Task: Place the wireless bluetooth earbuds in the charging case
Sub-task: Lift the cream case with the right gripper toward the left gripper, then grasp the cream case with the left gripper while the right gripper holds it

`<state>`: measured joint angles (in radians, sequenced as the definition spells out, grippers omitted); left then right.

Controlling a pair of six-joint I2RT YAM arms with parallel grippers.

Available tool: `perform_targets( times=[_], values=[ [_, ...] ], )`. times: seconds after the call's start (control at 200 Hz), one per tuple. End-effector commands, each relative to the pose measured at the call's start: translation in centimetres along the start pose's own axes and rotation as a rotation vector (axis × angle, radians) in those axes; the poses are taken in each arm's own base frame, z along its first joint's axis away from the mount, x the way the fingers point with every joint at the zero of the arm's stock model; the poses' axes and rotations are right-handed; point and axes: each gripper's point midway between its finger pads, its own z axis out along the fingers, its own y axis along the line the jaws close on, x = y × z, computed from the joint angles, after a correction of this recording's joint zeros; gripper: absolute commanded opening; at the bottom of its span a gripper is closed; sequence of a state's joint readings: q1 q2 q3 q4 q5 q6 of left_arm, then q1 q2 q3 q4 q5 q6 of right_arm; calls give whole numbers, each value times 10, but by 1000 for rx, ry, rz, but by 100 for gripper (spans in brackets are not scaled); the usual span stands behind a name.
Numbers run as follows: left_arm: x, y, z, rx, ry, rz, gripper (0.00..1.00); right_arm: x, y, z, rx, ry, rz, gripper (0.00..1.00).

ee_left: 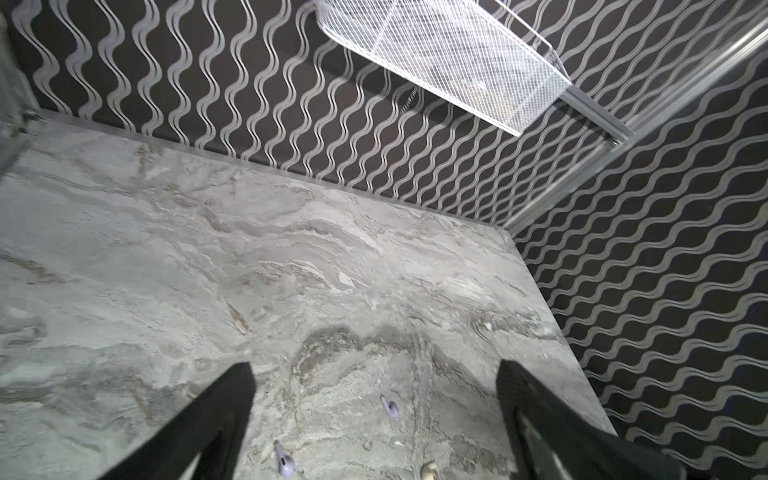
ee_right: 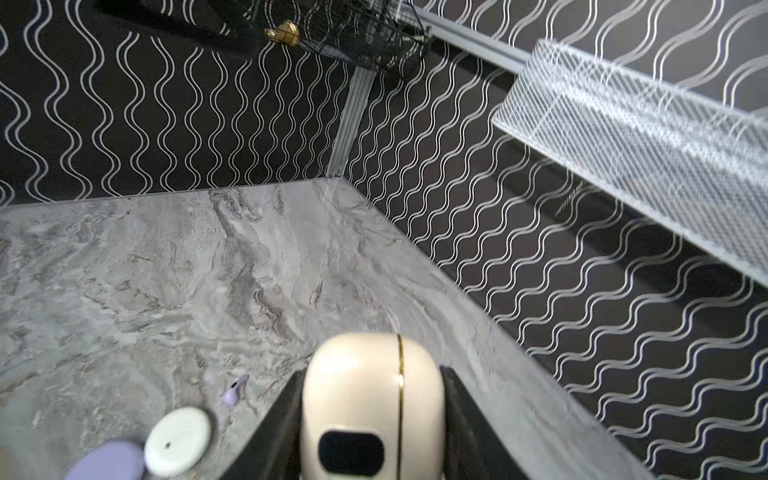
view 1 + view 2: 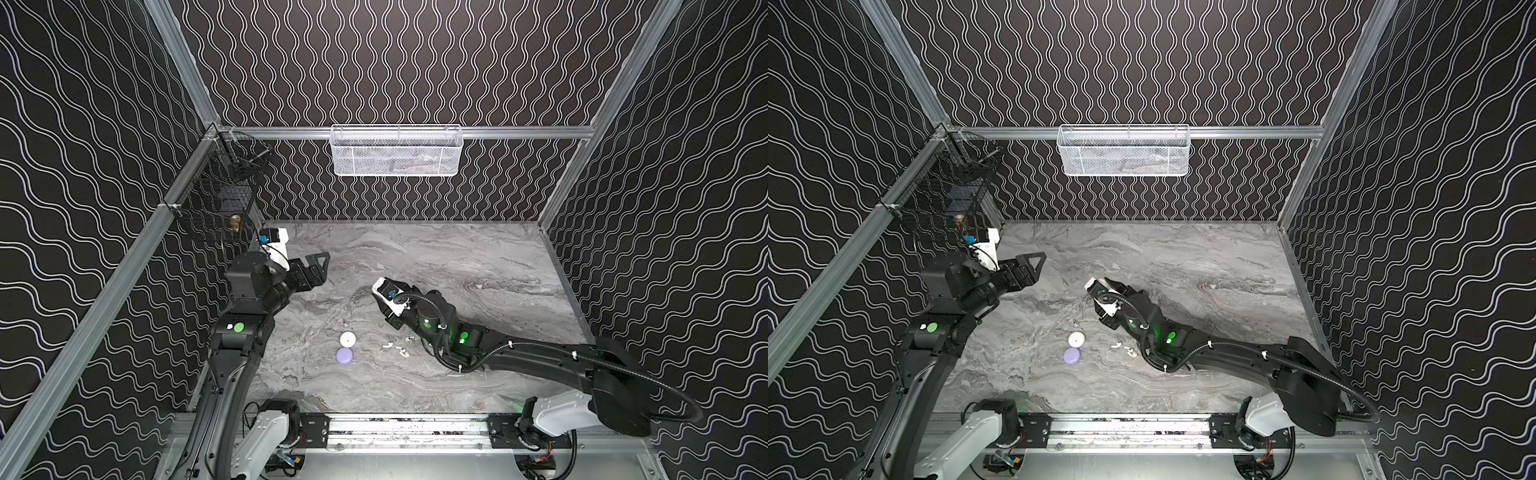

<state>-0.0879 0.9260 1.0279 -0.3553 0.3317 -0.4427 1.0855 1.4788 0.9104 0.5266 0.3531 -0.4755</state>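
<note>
The right gripper (image 2: 370, 380), near the centre in both top views, is clamped on the cream charging case (image 2: 365, 415). The left gripper (image 1: 374, 370), left of centre, gapes wide, holding nothing. Below centre, white earbuds (image 3: 395, 348) lie on the marble table (image 3: 457, 257), 2 lavender earbuds (image 1: 390, 409) nearby.

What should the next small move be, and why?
Probably bring the empty, open left end effector toward the cream case clamped in the right end effector to open it: the case looks shut, and the earbuds lie loose on the table.
</note>
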Motion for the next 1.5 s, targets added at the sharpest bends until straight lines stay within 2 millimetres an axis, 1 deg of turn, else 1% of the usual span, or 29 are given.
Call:
perform_targets(
  times=[0.0,0.04,0.095,0.125,0.195,0.28,0.31,0.375,0.44,0.5,0.561,0.676,0.716,0.836,0.996,1.051,1.256,1.416,1.491],
  values=[
    [-6,-45,23,203,36,26,80,-39,-13,12,87,-156,-180,19],
    [-2,-55,28,233,57,37,78,-43,-16,18,110,-162,-236,17],
    [1,-61,27,231,59,60,78,-46,-21,23,144,-172,-282,15],
    [1,-61,25,216,54,71,80,-46,-23,24,154,-180,-304,15],
    [6,-51,21,161,56,79,82,-46,-30,23,169,-202,-331,15],
    [13,-45,19,134,76,97,82,-42,-39,27,139,-209,-324,14],
    [14,-47,16,140,83,103,82,-38,-41,28,134,-212,-326,14],
    [18,-54,13,186,91,112,82,-36,-45,28,134,-214,-331,13],
    [25,-63,11,246,122,116,83,-39,-43,23,109,-226,-323,14],
    [34,-71,10,307,171,127,80,-43,-40,15,75,-256,-308,16],
    [41,-75,9,329,197,133,78,-47,-36,10,41,-276,-304,18],
    [46,-87,1,371,183,158,78,-52,-29,7,-20,-283,-298,17],
    [48,-87,2,371,186,155,78,-53,-30,6,-25,-287,-295,17],
    [53,-89,8,367,212,153,73,-57,-28,3,-56,-291,-300,17],
    [61,-97,9,387,232,187,70,-54,-22,4,-94,-280,-296,17],
    [63,-100,9,398,235,194,68,-52,-20,6,-104,-272,-297,17],
    [65,-108,6,437,243,198,57,-54,-19,6,-113,-266,-299,16],
    [66,-112,5,442,250,200,53,-56,-21,5,-109,-269,-305,16],
    [67,-113,4,446,255,204,53,-57,-22,6,-105,-273,-305,16]
  ],
)
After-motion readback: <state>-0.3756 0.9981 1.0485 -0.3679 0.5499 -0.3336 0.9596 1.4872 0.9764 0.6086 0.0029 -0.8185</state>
